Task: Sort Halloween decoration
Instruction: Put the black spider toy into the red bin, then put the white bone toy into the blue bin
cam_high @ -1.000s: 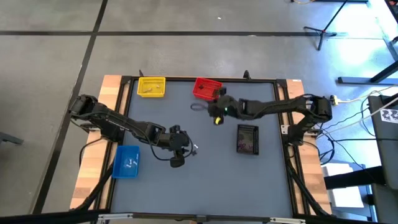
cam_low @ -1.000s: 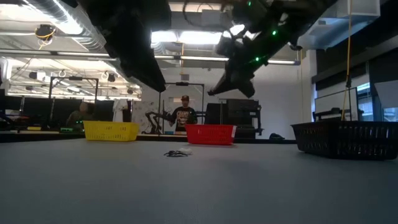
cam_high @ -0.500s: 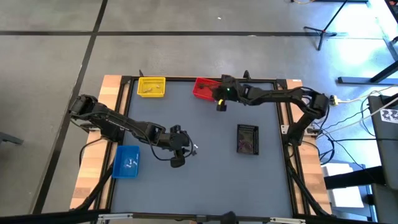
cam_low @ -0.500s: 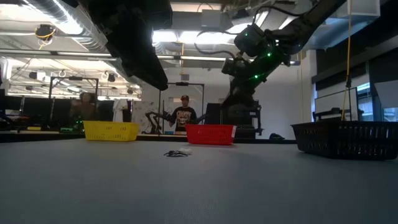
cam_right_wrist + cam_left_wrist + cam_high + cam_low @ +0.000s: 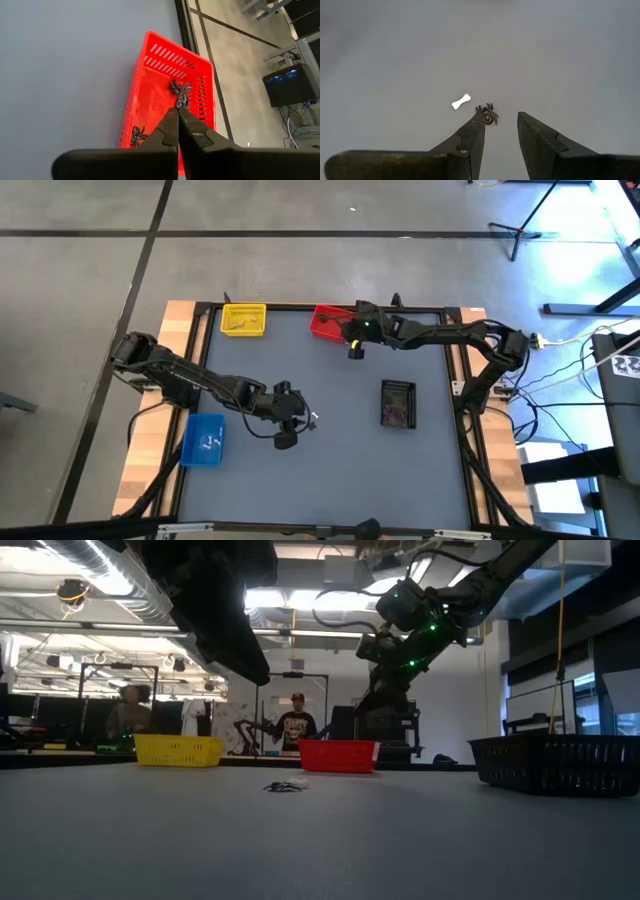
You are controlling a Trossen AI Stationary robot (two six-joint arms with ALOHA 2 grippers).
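Right fingers (image 5: 178, 114) pinch a dark trinket (image 5: 182, 95) over red bin (image 5: 150, 85).

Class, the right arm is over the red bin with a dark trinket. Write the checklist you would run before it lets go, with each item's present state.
1. Right gripper jaws shut on the dark spider trinket: ok.
2. Trinket above the red bin: ok.
3. Red bin already holds similar dark trinkets: ok.
4. Left gripper away from the bin, jaws open over a small spider: ok.
5. Drop height above the bin: cannot tell.
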